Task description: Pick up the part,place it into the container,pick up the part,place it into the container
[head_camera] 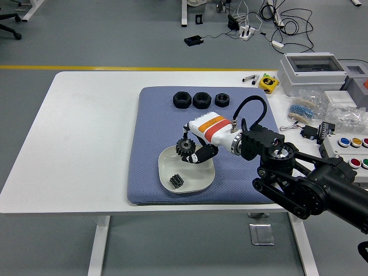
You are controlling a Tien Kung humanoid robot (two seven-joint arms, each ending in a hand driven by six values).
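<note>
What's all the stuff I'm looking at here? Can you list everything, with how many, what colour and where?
Table: one, white, across the middle of the view.
Mat: one, blue-grey, on the table's middle.
Dish: one, white, on the mat's near part.
Small gear: one, dark, lying in the dish.
Larger gear: one, black, held over the dish's far rim.
Nuts: three, black, in a row along the mat's far edge.
Tape measure: one, yellow, beyond the mat's far right corner.
Grey box: one, clear lid, table's far right.
Push buttons: blue, yellow, red and green, right edge.
Right hand: one, white with an orange stripe, black fingers, gripping the larger gear.
Left hand: not in view.
</note>
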